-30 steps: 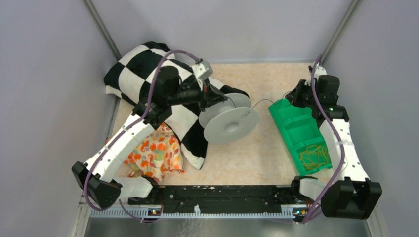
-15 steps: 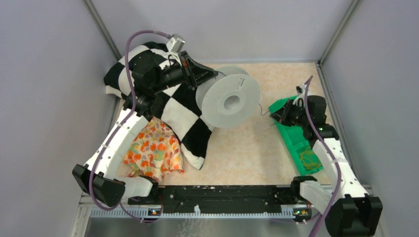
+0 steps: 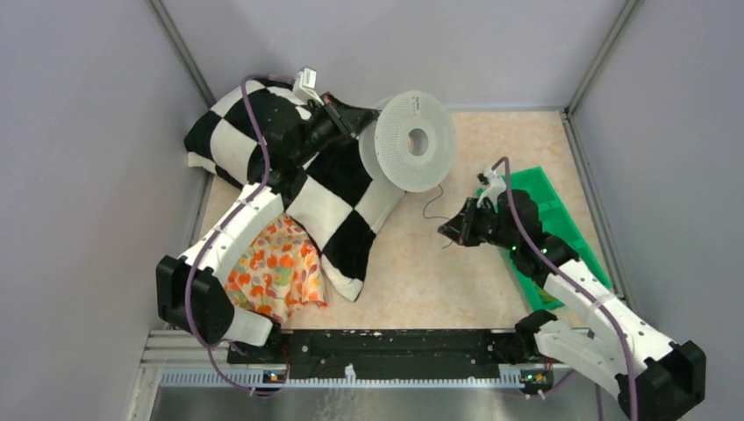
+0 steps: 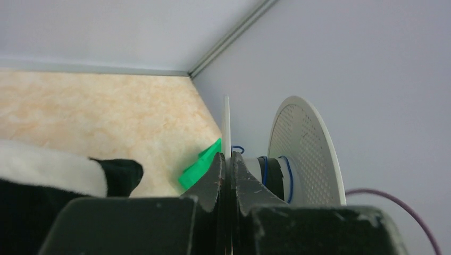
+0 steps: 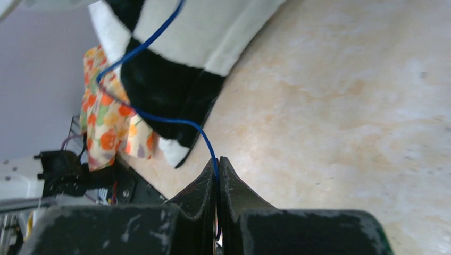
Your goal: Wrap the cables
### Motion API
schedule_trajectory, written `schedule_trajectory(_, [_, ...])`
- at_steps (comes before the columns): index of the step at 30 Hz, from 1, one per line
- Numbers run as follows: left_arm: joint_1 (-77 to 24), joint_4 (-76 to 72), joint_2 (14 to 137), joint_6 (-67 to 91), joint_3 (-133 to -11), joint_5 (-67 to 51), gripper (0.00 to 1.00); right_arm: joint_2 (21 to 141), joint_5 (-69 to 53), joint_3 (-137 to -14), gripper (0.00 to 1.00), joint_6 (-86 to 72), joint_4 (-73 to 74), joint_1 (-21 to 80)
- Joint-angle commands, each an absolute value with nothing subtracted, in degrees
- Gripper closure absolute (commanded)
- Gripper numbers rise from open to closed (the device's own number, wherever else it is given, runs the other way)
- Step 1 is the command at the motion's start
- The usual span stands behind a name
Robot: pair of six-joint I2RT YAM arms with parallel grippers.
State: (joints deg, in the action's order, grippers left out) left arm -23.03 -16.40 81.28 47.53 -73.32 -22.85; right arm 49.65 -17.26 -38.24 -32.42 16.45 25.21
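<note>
- Right gripper [image 5: 217, 166] was pinched shut on the cable [image 5: 159, 118], a thin blue wire running from its tips past the checkered cloth [image 5: 223, 26] toward the spool [image 3: 412, 140].
- Left gripper [image 4: 227, 167] was clamped on the spool's near flange, holding it upright by the back wall.
- Over the last second I'd moved the spool toward the back wall and drawn the right arm from the green tray [image 3: 561, 206] toward centre.
- I judged the wire paid out enough for another turn.

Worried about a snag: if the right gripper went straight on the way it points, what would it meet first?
Probably the checkered cloth: the right gripper, shut on the cable, points across the table toward its corner. Its height is unclear, so it might pass over.
</note>
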Motion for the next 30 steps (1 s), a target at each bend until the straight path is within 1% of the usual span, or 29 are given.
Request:
schedule_trajectory(1, [-23.71, -20.41, 79.23, 52.5, -72.28, -8.58, 1.0, 48.91, -8.1, -40.86, 1.0, -36.93, 13.55, 36.71])
schedule_trajectory(3, [-23.88, -17.32, 81.24, 52.14, -74.22, -4.44, 1.0, 49.56, -5.4, -43.5, 1.0, -37.67, 16.04, 42.51])
schedule_trajectory(5, [-24.02, -16.84, 83.98, 52.24, -76.24, -3.37, 1.0, 50.18, -2.76, -46.26, 1.0, -38.05, 18.94, 47.7])
schedule_trajectory(8, [-26.61, -14.51, 87.26, 48.83, -80.23, -0.81, 1.0, 51.31, -0.46, -49.74, 1.0, -37.86, 21.56, 52.88])
schedule_trajectory(14, [-33.88, -10.2, 91.16, 38.29, -84.02, 7.92, 1.0, 53.38, 1.8, -58.01, 1.0, -35.41, 22.45, 54.4])
schedule_trajectory(18, [-38.23, -9.43, 92.47, 30.78, -84.78, 10.78, 1.0, 55.98, 5.04, -67.24, 1.0, -29.66, 27.46, 54.4])
schedule_trajectory(21, [-40.67, -9.3, 93.12, 26.33, -85.86, 8.81, 1.0, 58.75, 8.0, -74.09, 1.0, -24.18, 30.33, 53.58])
schedule_trajectory(24, [-43.2, -5.39, 92.84, 22.05, -87.94, 5.29, 1.0, 60.5, 7.32, -78.2, 1.0, -20.53, 31.23, 49.22])
schedule_trajectory(27, [-44.77, -4.86, 89.85, 18.35, -85.16, 1.97, 1.0, 60.17, 2.68, -79.17, 1.0, -19.73, 30.06, 40.8])
schedule_trajectory(30, [-45.3, -3.83, 86.79, 15.25, -82.71, -4.41, 1.0, 61.08, -1.84, -79.41, 1.0, -18.6, 30.2, 35.23])
